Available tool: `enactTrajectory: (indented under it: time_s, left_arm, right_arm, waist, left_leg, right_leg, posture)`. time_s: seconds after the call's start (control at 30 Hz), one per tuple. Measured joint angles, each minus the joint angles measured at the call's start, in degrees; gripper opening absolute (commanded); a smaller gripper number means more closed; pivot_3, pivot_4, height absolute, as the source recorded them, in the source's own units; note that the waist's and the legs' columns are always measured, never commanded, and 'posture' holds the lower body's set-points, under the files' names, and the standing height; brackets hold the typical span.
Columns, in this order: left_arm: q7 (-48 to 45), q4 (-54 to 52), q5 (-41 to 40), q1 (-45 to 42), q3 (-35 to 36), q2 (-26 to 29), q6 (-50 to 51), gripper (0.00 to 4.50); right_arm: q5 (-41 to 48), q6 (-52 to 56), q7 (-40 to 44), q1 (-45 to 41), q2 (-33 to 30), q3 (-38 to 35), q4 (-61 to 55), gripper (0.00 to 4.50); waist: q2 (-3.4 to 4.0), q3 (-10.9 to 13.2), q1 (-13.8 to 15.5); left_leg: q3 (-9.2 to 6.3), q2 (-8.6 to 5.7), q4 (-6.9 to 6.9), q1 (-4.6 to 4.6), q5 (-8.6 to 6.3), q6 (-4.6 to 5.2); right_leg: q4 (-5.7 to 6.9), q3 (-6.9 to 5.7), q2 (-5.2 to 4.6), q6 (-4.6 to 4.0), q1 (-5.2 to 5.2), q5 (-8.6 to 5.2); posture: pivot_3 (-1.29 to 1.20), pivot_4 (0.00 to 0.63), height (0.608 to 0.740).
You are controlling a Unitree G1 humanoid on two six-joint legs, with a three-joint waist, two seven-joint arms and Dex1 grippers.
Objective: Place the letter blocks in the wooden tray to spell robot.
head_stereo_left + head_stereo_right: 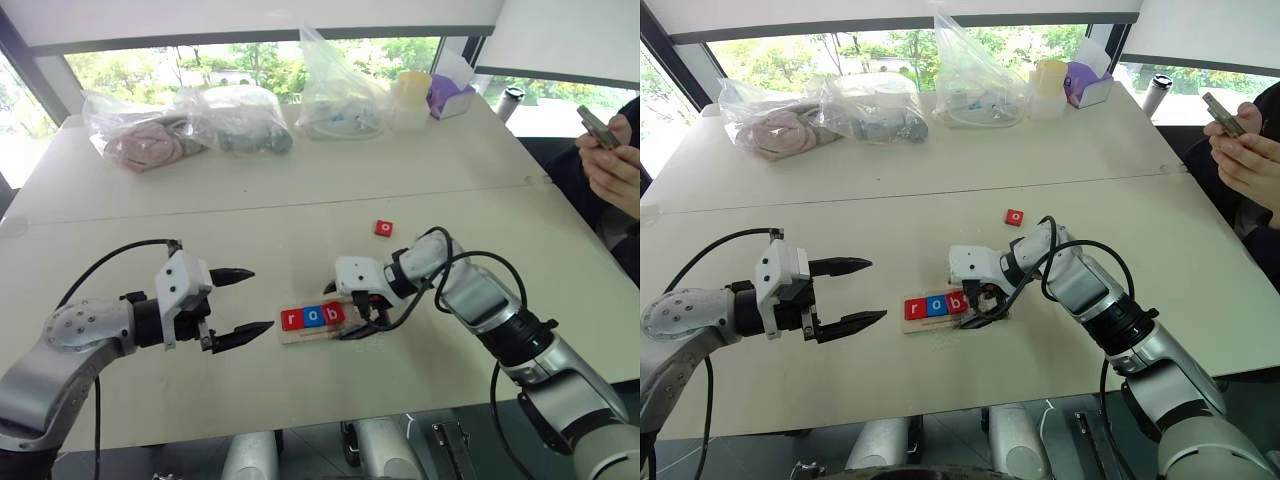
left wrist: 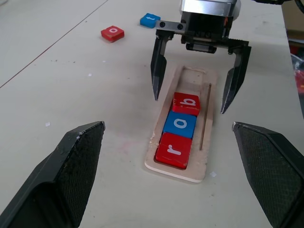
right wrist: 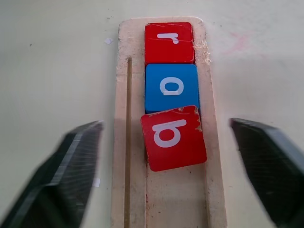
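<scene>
The wooden tray (image 2: pixel 209 118) lies near the table's front edge, between my two grippers. In its slot sit a red r block (image 2: pixel 173 149), a blue o block (image 2: pixel 180 124) and a red b block (image 3: pixel 173 137); the b lies slightly askew. My right gripper (image 2: pixel 190 103) hangs open over the tray, one finger on each side of the b block, touching nothing. A loose red o block (image 1: pixel 384 228) and a blue block (image 2: pixel 150 20) lie on the table beyond the tray. My left gripper (image 1: pixel 260 299) is open and empty, left of the tray.
Several clear plastic bags (image 1: pixel 240 120) with contents, a yellow cup (image 1: pixel 410 95) and a purple box (image 1: pixel 450 95) stand along the far edge. A person's hands (image 1: pixel 612 165) hold a phone at the right side of the table.
</scene>
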Motion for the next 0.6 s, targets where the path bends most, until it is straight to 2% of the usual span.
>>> enactTrajectory:
  time_s: [0.23, 0.4, 0.6]
  left_arm:
    - [0.03, 0.00, 0.01, 0.00, -0.03, -0.07, 0.00, 4.50]
    - [0.04, 0.02, 0.01, -0.04, -0.09, -0.51, -0.01, 4.50]
    - [-0.33, 0.08, 0.01, -0.04, -0.07, -0.51, -0.01, 4.50]
  right_arm:
    - [0.54, 0.81, -0.60, -0.11, -0.14, -1.01, -0.01, 4.45]
    - [2.54, 4.83, -3.38, -2.41, 1.87, -3.98, -0.23, 4.45]
    - [2.33, 5.68, -7.56, -2.46, 3.96, -3.74, -0.09, 4.45]
  waist:
    - [0.00, 0.00, 0.00]
    - [0.00, 0.00, -0.03]
    - [0.00, 0.00, -0.02]
  left_leg:
    - [0.00, 0.00, 0.00, 0.00, 0.00, 0.00]
    - [-0.02, 0.00, 0.00, 0.01, 0.00, 0.00]
    - [-0.01, 0.00, 0.00, 0.01, 0.00, 0.00]
  right_leg:
    - [0.00, 0.00, 0.00, 0.00, 0.00, 0.00]
    - [0.05, 0.00, 0.01, -0.01, -0.01, 0.01]
    - [0.05, 0.00, 0.00, -0.01, -0.01, 0.01]
  posture:
    - [0.00, 0.150, 0.740]
    - [0.00, 0.150, 0.740]
    - [0.00, 0.150, 0.740]
